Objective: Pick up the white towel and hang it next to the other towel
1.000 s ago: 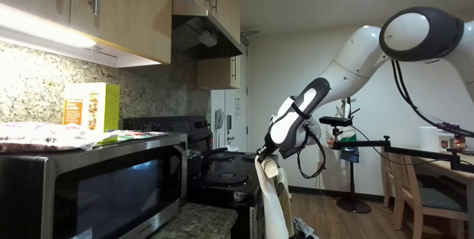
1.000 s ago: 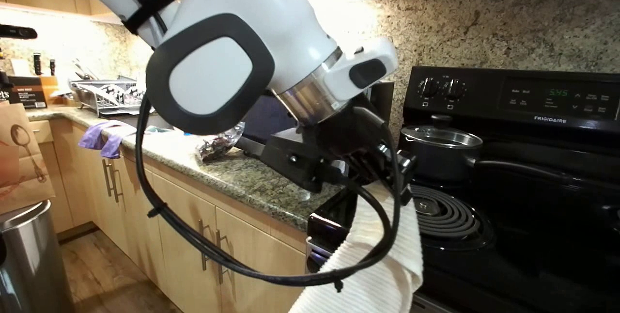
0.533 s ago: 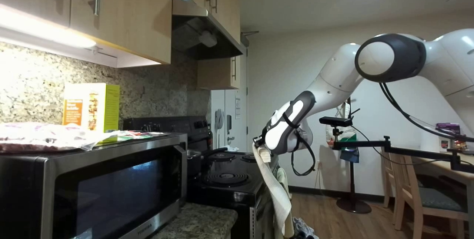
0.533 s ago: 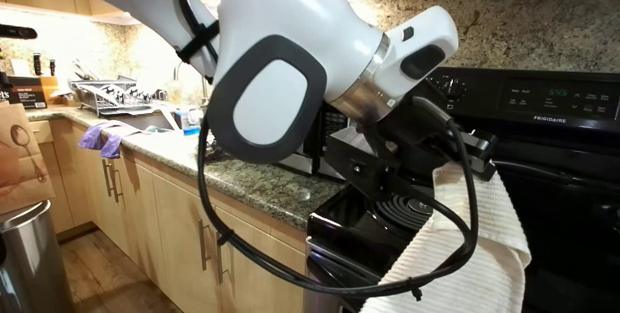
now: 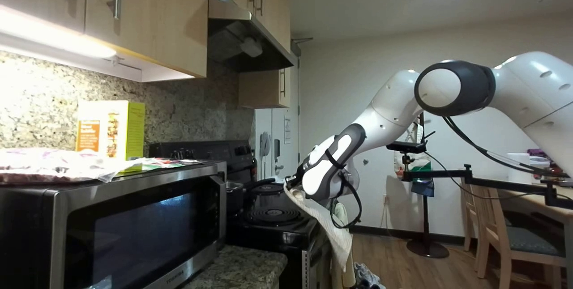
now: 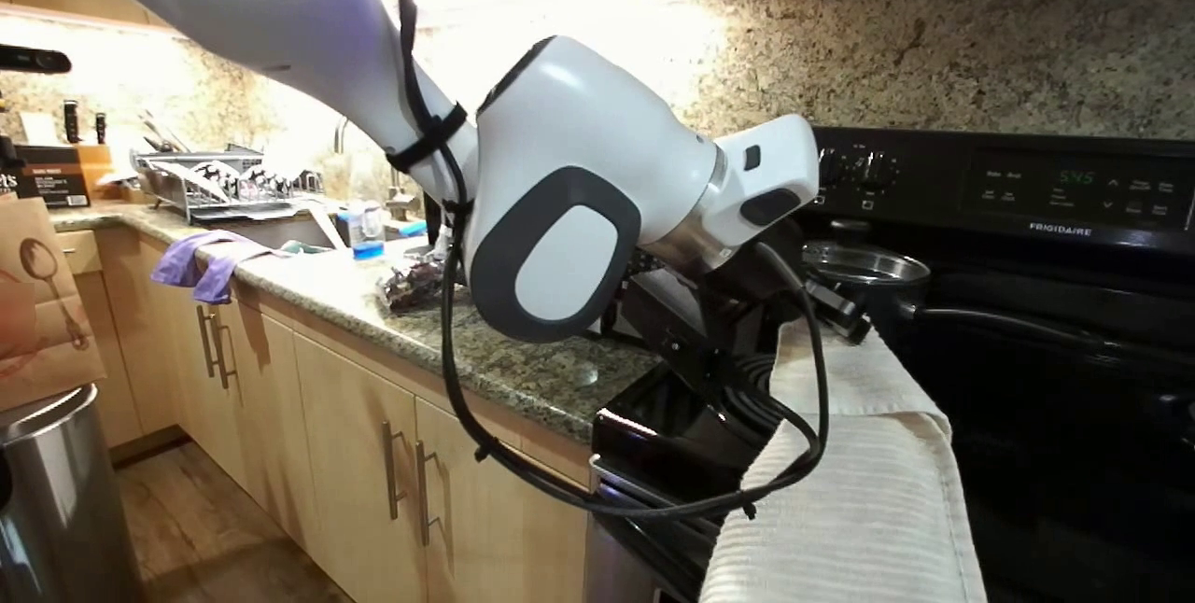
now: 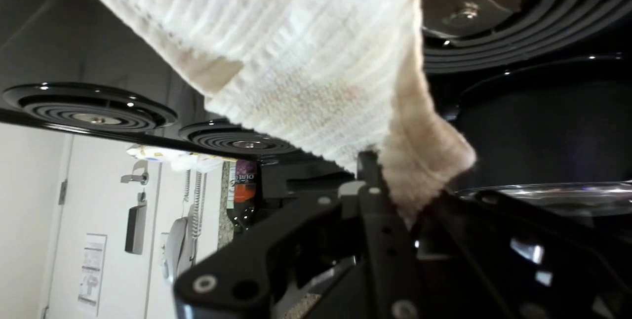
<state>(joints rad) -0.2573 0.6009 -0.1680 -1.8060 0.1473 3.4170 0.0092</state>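
Note:
The white towel (image 5: pixel 329 224) is a ribbed cream cloth, and its upper end is pinched in my gripper (image 5: pixel 293 183) above the black stove (image 5: pixel 268 231). From there it slopes down over the stove's front edge; in an exterior view (image 6: pixel 854 500) it falls in a broad folded sheet. In the wrist view the towel (image 7: pixel 316 62) runs from between the fingers (image 7: pixel 395 185), with a small corner sticking out beside them; the far finger is mostly hidden behind cloth. The other towel, pale greenish (image 5: pixel 341 215), hangs at the oven front, partly behind the white one.
A black pot with a glass lid (image 6: pixel 864 272) stands on a back burner, close to my gripper. Coil burners (image 5: pixel 274 215) lie below. A microwave (image 5: pixel 147 226) stands on the granite counter (image 5: pixel 241 266) beside the stove. A range hood (image 5: pixel 246 38) hangs above.
My gripper has moved inward over the stove, first rising and then dropping slightly, with the towel in it. The arm's elbow has lowered. The towel now slants across the stove's front edge.

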